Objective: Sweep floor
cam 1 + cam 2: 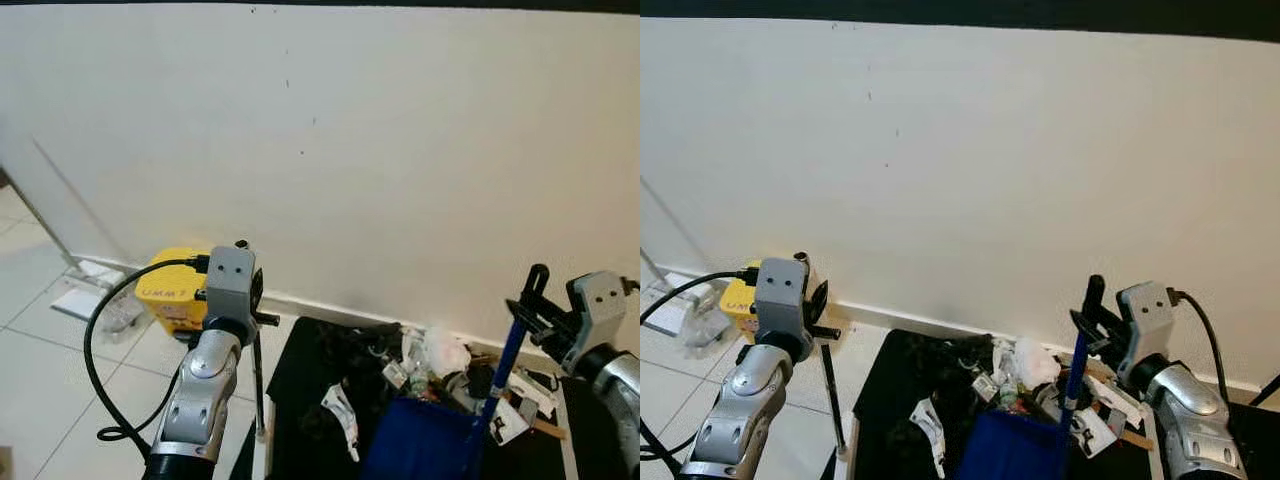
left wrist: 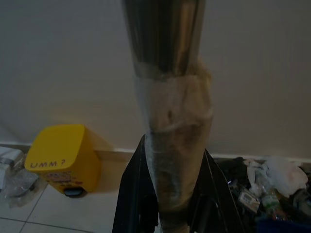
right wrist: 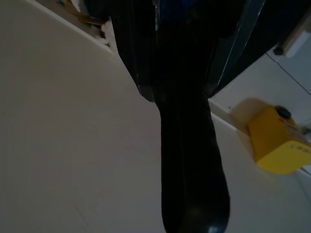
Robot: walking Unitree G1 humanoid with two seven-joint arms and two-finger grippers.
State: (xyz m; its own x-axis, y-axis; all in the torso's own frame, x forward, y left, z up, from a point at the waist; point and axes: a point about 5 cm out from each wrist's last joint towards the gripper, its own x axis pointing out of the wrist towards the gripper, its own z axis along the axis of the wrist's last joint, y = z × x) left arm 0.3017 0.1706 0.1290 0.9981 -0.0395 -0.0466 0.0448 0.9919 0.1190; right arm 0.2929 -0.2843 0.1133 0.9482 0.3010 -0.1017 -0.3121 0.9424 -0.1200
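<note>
Left eye view: the left gripper clamps a broom handle upright beside the litter along the wall, while the right gripper grips the blue dustpan handle, seemingly ready for sweeping litter in.

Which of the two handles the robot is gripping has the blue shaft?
The one in the right gripper: the dustpan handle, blue with a black top, running down to the blue dustpan. The left gripper holds a thin metallic broom handle instead.
</note>
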